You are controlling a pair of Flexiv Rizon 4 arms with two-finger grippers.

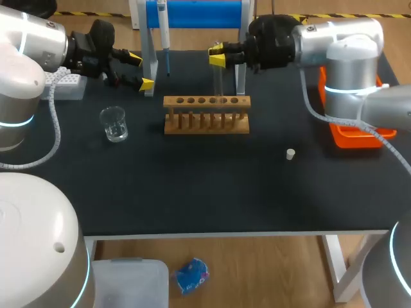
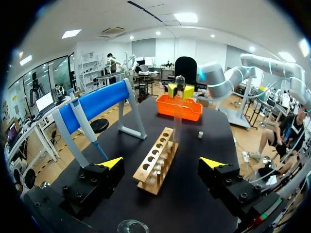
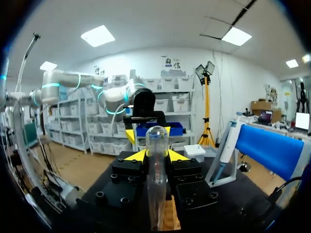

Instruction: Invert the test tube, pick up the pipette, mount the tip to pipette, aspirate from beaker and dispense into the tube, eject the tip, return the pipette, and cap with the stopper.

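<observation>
Above the wooden rack's right part: test tube, clear, upright, rounded end up; its lower end reaches the rack's top row of holes, whether inside a hole cannot be told
Right gripper: comes in from the worktop's right side, both yellow tips pressed on the tube's upper part from two sides, the rounded end standing just past the fingers in the right wrist view
Wooden rack: a row of round holes, set near the middle of the worktop, a little toward the far edge
Pipette: hangs tip down on the blue stand at the far edge, behind the rack's left end
Left gripper: fingers wide apart, nothing between them, just left of the stand's left leg; in the left wrist view it faces along the rack
Beaker: clear glass, left of the rack, near the left edge
Stopper: small, white, alone on the worktop's right half, nearer the front than the rack
Orange tray: at the right edge
White tip box: at the far left corner
</observation>
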